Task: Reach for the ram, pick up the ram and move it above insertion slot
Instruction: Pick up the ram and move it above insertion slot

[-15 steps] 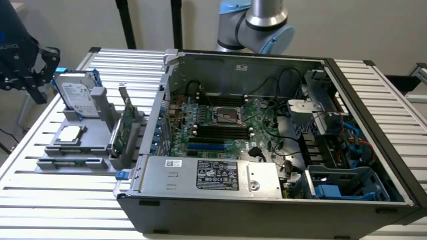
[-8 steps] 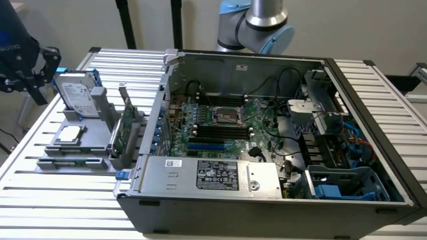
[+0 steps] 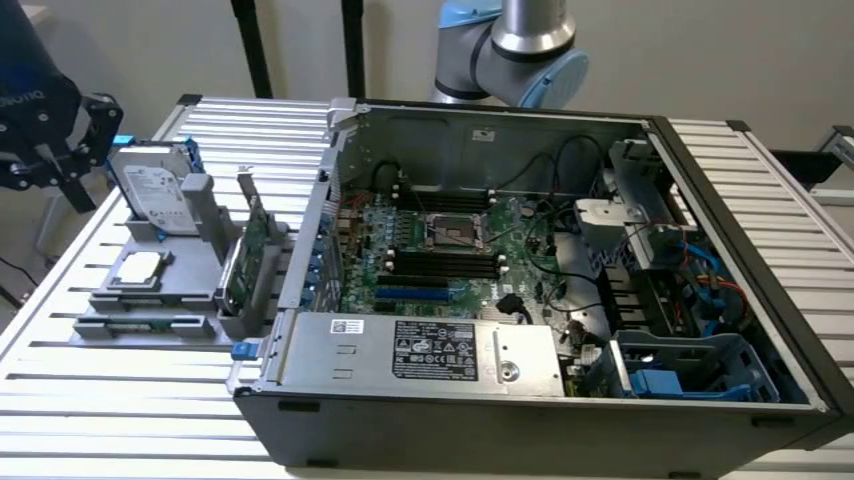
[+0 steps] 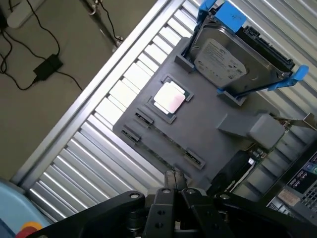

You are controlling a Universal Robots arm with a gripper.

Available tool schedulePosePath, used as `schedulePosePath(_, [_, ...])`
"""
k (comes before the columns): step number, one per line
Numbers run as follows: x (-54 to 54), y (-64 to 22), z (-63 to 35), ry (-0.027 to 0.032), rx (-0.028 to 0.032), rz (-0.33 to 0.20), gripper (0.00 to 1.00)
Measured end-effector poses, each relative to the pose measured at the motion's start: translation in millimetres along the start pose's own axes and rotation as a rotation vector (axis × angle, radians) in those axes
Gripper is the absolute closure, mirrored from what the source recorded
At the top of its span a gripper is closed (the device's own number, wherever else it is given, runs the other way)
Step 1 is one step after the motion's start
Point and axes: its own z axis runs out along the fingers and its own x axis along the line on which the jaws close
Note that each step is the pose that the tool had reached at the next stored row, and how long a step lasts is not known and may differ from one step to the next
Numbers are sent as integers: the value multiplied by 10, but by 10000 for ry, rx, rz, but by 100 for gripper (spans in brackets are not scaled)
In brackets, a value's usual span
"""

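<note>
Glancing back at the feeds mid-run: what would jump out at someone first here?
The open computer case dominates the exterior view's middle, its green motherboard exposed. On the exterior view's left, a gray fixture tray holds a silver hard drive upright in blue clips. In the wrist view the gripper, shut, hovers by that tray's edge.

A table [image 3: 120, 400] of ribbed aluminium slats carries everything. Toward the exterior view's left, a flat grey fixture plate [image 4: 208, 119] with moulded pockets and stands rests directly on the slats. Just beside it, toward the exterior view's right, an open desktop computer case [image 3: 534, 430] lies on its side, motherboard facing up, covering most of the table.
</note>
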Motion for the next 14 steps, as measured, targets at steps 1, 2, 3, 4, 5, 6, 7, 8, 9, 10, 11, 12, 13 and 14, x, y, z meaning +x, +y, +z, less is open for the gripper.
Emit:
schedulePosePath(1, [0, 0, 3, 8, 1, -187, 89])
schedulePosePath(2, [0, -1, 7, 14, 0, -376, 89])
schedulePosePath(3, [0, -1, 11, 21, 0, -557, 89])
schedulePosePath(4, [0, -1, 15, 27, 1, -737, 89])
schedulePosePath(5, [0, -1, 18, 35, 1, -916, 89])
schedulePosePath(6, [0, -1, 22, 41, 1, -1096, 89])
schedulePosePath(7, [0, -1, 26, 46, 3, -1274, 89])
schedulePosePath(8, [0, -1, 31, 51, 5, -1472, 89])
schedulePosePath(9, [0, -1, 35, 56, 8, -1645, 89])
schedulePosePath(10, [0, -2, 39, 61, 10, -1831, 89])
schedulePosePath(11, [0, -2, 43, 66, 12, -2011, 89])
schedulePosePath(12, [0, -2, 47, 71, 14, -2190, 89])
schedulePosePath(13, [0, -2, 51, 75, 16, -2371, 89])
schedulePosePath(14, [0, -2, 55, 80, 18, -2549, 89])
